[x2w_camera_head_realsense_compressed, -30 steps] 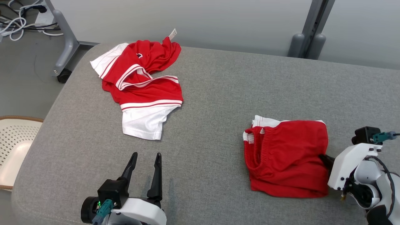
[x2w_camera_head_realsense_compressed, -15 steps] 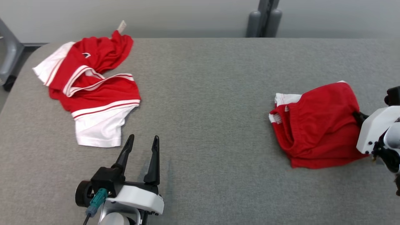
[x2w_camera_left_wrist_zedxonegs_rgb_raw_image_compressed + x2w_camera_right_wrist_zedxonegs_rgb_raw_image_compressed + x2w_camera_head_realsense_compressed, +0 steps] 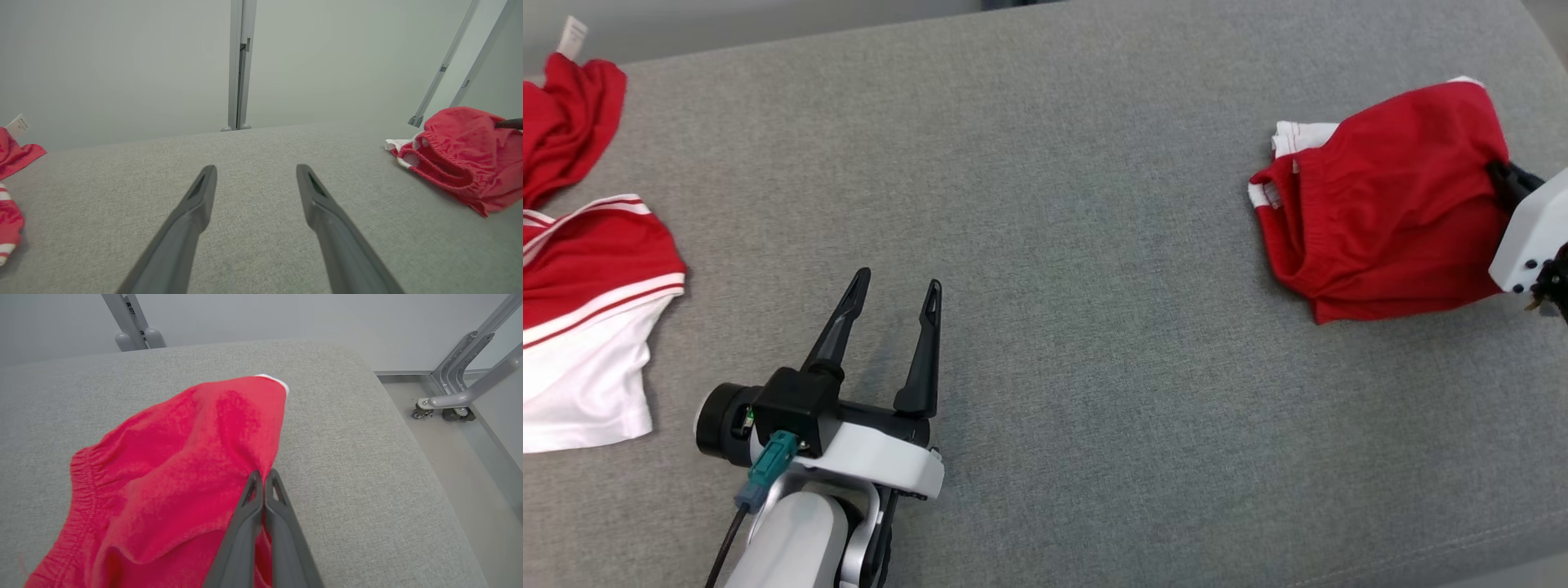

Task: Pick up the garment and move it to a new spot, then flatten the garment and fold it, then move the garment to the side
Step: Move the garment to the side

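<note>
Grey upholstered surface [image 3: 1094, 245] meets pale wall [image 3: 122, 61]; right hand [image 3: 263, 473] pinches red shorts [image 3: 1380, 204], left hand [image 3: 898, 280] spread.

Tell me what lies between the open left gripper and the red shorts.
Nothing but bare grey padding stretches between the left gripper and the red shorts, as both the head view and the left wrist view show.

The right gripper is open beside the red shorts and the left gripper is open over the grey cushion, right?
No: the right gripper is shut on the shorts, as the right wrist view shows. The left gripper is open over the cushion.
</note>
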You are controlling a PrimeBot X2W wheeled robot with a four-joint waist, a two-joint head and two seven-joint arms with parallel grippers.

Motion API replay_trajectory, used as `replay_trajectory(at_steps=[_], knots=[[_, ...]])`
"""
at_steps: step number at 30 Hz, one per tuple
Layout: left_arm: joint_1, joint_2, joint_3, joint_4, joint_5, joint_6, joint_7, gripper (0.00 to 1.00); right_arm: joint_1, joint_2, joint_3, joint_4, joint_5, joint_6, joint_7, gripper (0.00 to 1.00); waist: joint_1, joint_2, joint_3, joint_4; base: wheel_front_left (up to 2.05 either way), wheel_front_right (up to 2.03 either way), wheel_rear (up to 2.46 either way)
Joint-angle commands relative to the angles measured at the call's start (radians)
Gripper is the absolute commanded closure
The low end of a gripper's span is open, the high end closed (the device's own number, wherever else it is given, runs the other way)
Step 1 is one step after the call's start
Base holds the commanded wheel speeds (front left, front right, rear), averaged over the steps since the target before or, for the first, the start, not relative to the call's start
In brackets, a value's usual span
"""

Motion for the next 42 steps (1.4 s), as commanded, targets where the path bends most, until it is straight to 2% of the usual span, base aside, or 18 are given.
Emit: replay_trajectory(at_steps=[1, 10, 17, 26, 27, 28, 29, 42], knots=[[-0.019, 0.011, 0.000, -0.015, 0.009, 0.003, 0.007, 0.00, -0.030, -0.013, 0.004, 0.014, -0.003, 0.000, -0.015, 1.00, 0.0000, 0.0000, 0.046, -0.036, 0.00, 0.00, 0.00], [-0.034, 0.035, -0.013, -0.083, 0.026, 0.008, 0.050, 0.00, -0.138, -0.057, 0.010, 0.133, -0.046, 0.000, -0.086, 1.00, 0.0000, 0.0000, 0.090, -0.018, 0.00, 0.00, 0.00], [-0.031, 0.043, -0.019, -0.122, 0.027, 0.018, 0.065, 0.00, -0.209, -0.089, 0.016, 0.254, -0.136, 0.000, -0.163, 1.00, 0.0000, 0.0000, 0.113, 0.019, 0.00, 0.00, 0.00], [-0.031, 0.045, -0.026, -0.143, 0.024, 0.026, 0.067, 0.00, -0.275, -0.114, -0.029, 0.400, -0.243, 0.000, -0.286, 1.00, 0.0000, 0.0000, 0.130, 0.049, 0.00, 0.00, 0.00], [-0.032, 0.045, -0.027, -0.143, 0.023, 0.026, 0.067, 0.00, -0.278, -0.116, -0.041, 0.412, -0.254, 0.000, -0.302, 0.76, 0.0000, 0.0000, 0.131, 0.052, 0.00, 0.00, 0.00], [-0.033, 0.045, -0.027, -0.142, 0.023, 0.027, 0.066, 0.00, -0.278, -0.112, -0.053, 0.422, -0.264, 0.000, -0.315, 0.45, 0.0000, 0.0000, 0.131, 0.054, 0.00, 0.00, 0.00], [-0.033, 0.044, -0.028, -0.141, 0.022, 0.029, 0.066, 0.00, -0.278, -0.107, -0.068, 0.430, -0.271, 0.000, -0.328, 0.00, 0.0000, 0.0000, 0.131, 0.056, 0.00, 0.00, 0.00], [-0.024, 0.029, -0.031, -0.108, -0.004, 0.034, 0.042, 0.00, -0.263, -0.042, -0.128, 0.452, -0.356, 0.000, -0.412, 0.00, 0.0000, 0.0000, 0.081, 0.070, 0.00, 0.00, 0.00]])
